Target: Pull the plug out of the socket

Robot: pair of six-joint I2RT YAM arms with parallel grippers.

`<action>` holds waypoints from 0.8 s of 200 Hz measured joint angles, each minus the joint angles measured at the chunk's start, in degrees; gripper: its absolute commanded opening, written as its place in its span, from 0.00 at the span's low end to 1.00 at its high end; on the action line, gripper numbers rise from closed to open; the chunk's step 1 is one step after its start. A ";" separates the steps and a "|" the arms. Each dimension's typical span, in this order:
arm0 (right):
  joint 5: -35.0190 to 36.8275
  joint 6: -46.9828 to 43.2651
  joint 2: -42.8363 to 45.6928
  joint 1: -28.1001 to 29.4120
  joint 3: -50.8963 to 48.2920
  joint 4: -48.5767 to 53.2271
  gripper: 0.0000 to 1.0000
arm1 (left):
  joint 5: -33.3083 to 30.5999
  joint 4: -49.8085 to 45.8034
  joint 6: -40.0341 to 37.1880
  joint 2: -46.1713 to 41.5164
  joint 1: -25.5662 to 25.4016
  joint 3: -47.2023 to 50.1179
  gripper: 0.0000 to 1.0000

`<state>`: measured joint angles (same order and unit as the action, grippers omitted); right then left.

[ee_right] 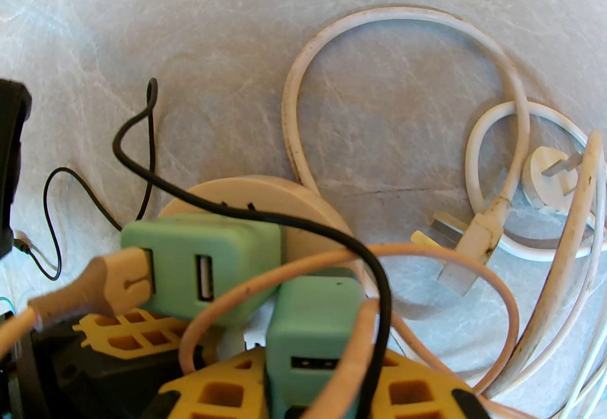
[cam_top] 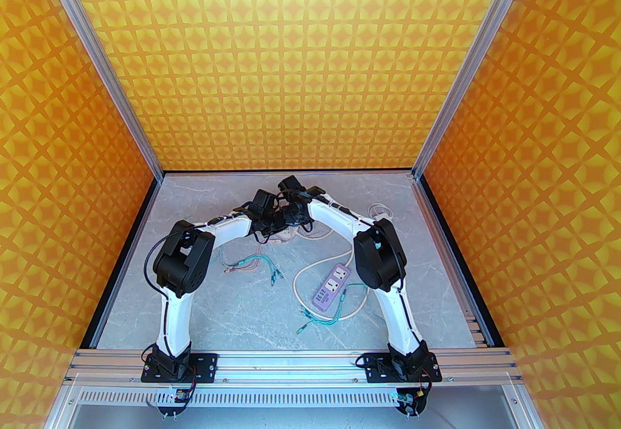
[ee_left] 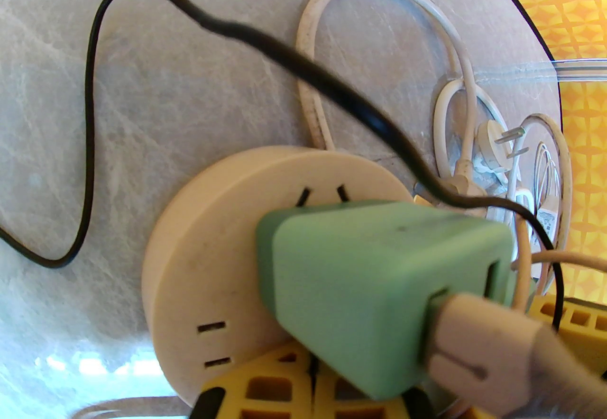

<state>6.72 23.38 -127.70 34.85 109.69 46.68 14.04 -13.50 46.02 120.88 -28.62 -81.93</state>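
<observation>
Left arm (cam_top: pixel 179 262) reaches in from the near-left edge of the table (cam_top: pixel 218 320) toward the middle of the far side. A loose bunch of teal cables (cam_top: pixel 252 264) lies just right of its elbow. Left gripper (ee_left: pixel 313 379) is closed, its yellow fingers (ee_left: pixel 256 388) pressed together at the lower rim of the socket; cannot tell if anything is pinched.

The socket (ee_left: pixel 204 241) is a round beige disc near the middle of the far edge. A green plug (ee_left: pixel 379 289) sits in its face, with a beige cable (ee_left: pixel 498 336) in the plug's port. A black wire (ee_left: pixel 90 123) loops over the table and across the plug.

A second green plug (ee_right: pixel 313 322) sits just right of the first, butted against the socket's rim; cannot tell if it is seated. Right gripper (ee_right: pixel 317 388) is narrow and clamped on this second plug, one yellow finger on each side.

Right arm (cam_top: pixel 378 257) comes in from the near-right edge. A purple power strip (cam_top: pixel 331 288) lies beside its elbow, with more teal cables (cam_top: pixel 315 320) near it. White cords (ee_right: pixel 294 123) coil toward the far-right corner, with two loose plugs (ee_right: pixel 545 175) among them.
</observation>
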 measured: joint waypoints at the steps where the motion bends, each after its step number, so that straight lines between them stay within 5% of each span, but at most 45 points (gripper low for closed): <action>1: -0.02 0.00 -0.13 0.00 0.24 0.22 0.27 | -0.02 0.00 0.00 0.00 0.00 0.00 0.00; 49: -1.14 -1.20 -7.41 -0.46 14.71 12.28 0.26 | -0.55 0.37 0.48 0.22 0.02 -0.13 0.00; 109: -0.90 1.09 1.05 -0.48 -1.68 -0.04 0.27 | -0.50 0.15 0.24 0.26 -0.37 -0.28 0.00; 160: -0.31 -0.52 -5.33 -0.50 10.95 9.70 0.27 | -0.74 0.42 0.28 0.50 -0.46 -0.52 0.00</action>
<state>6.42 22.85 -133.03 34.35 120.64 56.38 13.30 -13.08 46.30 121.38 -29.08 -82.46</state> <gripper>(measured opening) 0.275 0.049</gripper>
